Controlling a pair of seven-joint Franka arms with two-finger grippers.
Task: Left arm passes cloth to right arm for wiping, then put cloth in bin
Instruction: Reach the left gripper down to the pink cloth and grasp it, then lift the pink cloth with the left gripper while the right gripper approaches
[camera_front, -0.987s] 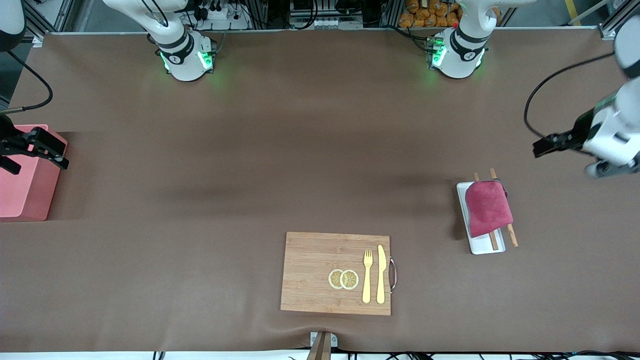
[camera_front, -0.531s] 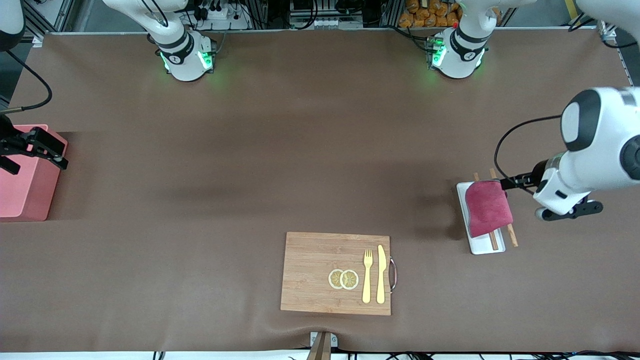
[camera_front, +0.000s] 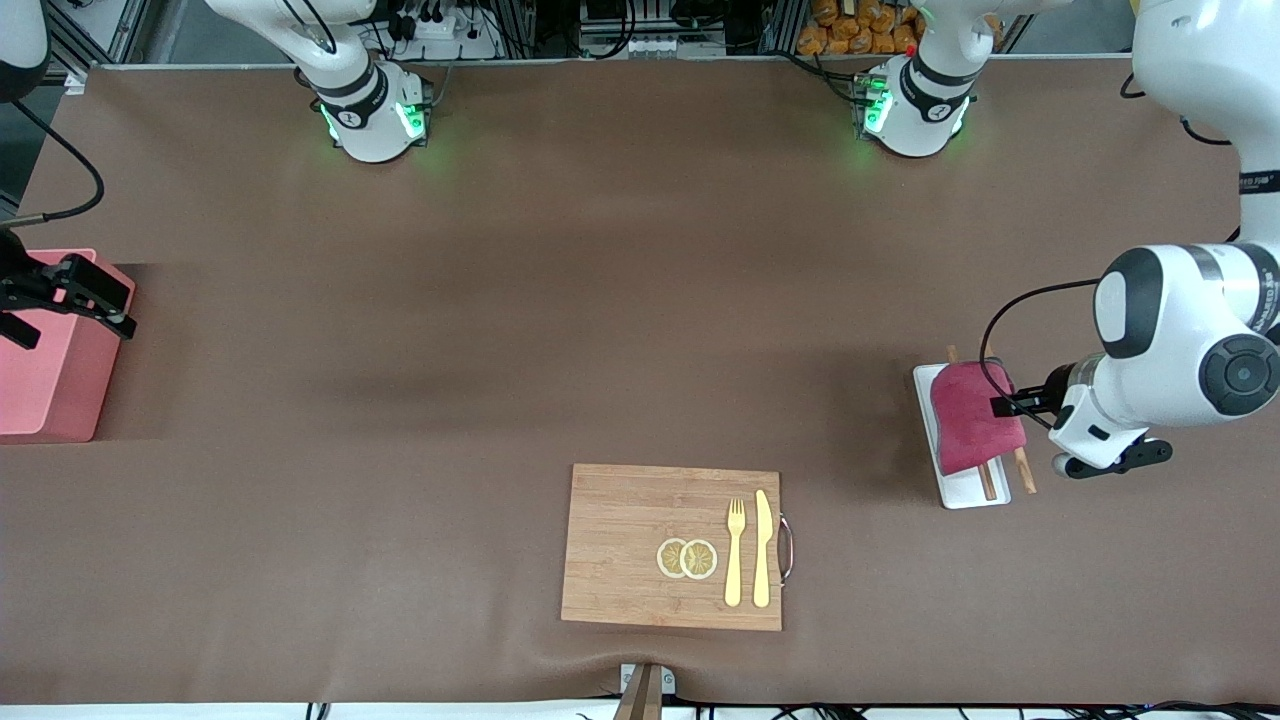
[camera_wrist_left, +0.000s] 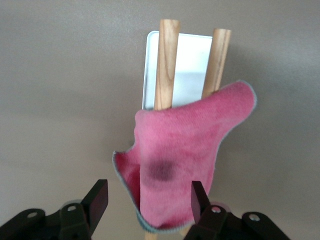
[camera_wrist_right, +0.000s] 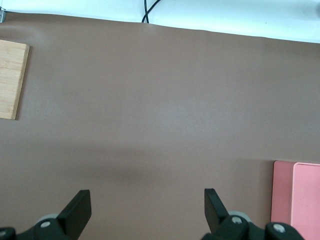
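Cloth (camera_front: 975, 416) unlabelled, draped over tray (camera_front: 960, 490)

**Table & what sits on it**

Brown table (camera_front: 600, 300), matte cover. Bin (camera_front: 50, 380) at right arm's end, at the view's edge. White tray (camera_front: 965, 488) near left arm's end. Wood board (camera_front: 640, 545) mid-table, nearer front cam than tray & bin, w/ metal handle on the side toward left arm's end. Two arm bases (camera_front: 375, 115) bolted along the edge farthest from front cam, green lights on.
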